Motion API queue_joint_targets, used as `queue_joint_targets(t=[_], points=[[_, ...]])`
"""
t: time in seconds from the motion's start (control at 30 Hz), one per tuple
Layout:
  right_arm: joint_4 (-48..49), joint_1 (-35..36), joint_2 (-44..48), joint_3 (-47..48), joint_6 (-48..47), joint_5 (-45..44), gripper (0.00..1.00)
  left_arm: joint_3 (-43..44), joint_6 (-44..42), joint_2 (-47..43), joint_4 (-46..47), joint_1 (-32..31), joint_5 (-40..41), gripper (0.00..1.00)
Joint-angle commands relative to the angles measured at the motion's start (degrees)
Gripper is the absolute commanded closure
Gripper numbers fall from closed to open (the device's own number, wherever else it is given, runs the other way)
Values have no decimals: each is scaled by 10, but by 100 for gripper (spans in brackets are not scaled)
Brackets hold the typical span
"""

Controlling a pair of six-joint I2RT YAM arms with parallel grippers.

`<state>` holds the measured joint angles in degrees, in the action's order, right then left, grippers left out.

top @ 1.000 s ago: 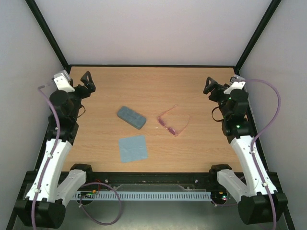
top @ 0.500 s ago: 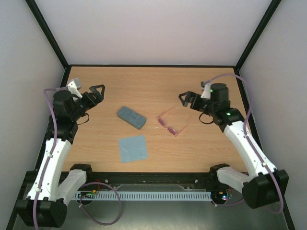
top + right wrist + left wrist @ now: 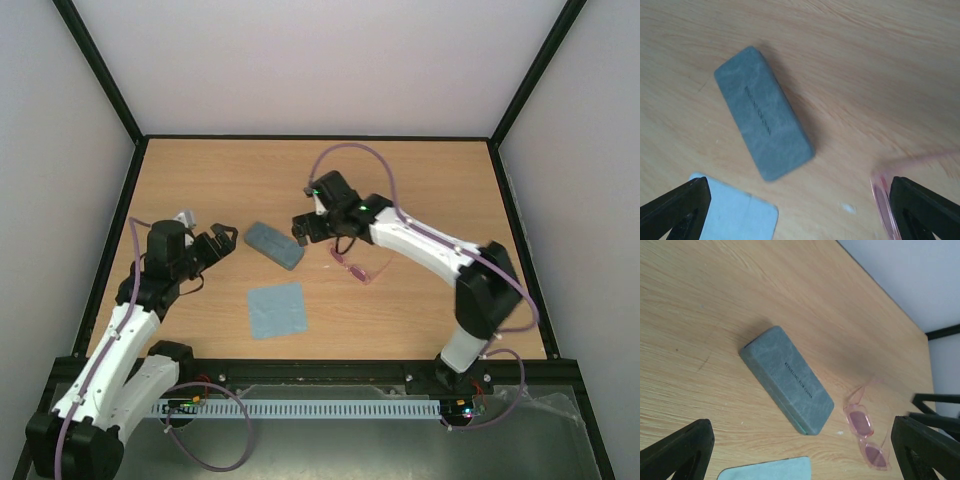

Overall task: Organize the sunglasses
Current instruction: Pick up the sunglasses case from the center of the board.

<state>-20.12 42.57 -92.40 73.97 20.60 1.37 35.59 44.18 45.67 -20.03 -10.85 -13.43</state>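
Our black fingers (image 3: 682, 450) stand spread on both arms, grasping nothing. The left gripper (image 3: 222, 240) and right gripper (image 3: 301, 230) flank the oblong, mottled blue-grey case (image 3: 273, 244). The thin, translucent pink sunglasses (image 3: 355, 262) lie on the woodgrain table (image 3: 430, 180) right of the case, with a square pale-blue cloth (image 3: 277, 309) nearby.

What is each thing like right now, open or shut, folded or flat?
sunglasses: temples unfolded, lying loose, not held.
case: shut, lying flat.
cloth: spread out flat.
left gripper: open, empty.
right gripper: open, empty.
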Motion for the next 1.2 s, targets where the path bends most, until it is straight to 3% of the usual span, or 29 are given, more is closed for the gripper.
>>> queue_joint_targets(t=[0.0,0.27,0.53,0.9,1.17], points=[[-60,32,-121,107,-75,-53,2,-8,38,-28,-16,10,38,0],[-108,59,-274,265,-152,-55,1,-30,58,-18,16,52,-25,1],[-106,85,-307,269,-184,-24,1,-46,49,-9,30,67,-44,1],[-89,89,-349,279,-185,-100,1,-57,42,-9,32,73,-48,1],[-88,86,-374,302,-185,-86,2,-59,42,1,40,73,-48,1]])
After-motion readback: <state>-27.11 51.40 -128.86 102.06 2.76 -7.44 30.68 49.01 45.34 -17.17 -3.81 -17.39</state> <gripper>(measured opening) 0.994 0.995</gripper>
